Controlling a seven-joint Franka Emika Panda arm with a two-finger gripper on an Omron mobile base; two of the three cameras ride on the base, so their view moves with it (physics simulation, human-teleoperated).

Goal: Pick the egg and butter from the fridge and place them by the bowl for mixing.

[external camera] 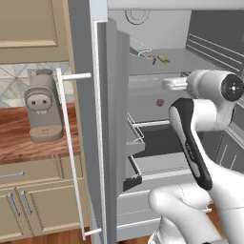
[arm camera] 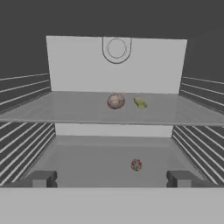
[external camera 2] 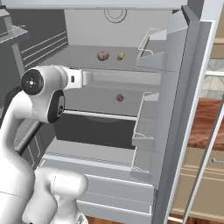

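Grey fridge (external camera 2: 175, 87) stands open; egg (arm camera: 116, 101) and butter (arm camera: 140, 103) sit close together on its upper shelf. Open, empty claw (arm camera: 111, 178) faces them from outside; a careless reach could knock either away.

Both base views look forward from behind the arm, left and right. Both share the tall grey open fridge (external camera: 114, 143) interior. The hand view faces its shelves closely, level.

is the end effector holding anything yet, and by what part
Nothing is held. The end effector is open and empty, facing into the fridge; the egg and butter lie on the shelf.
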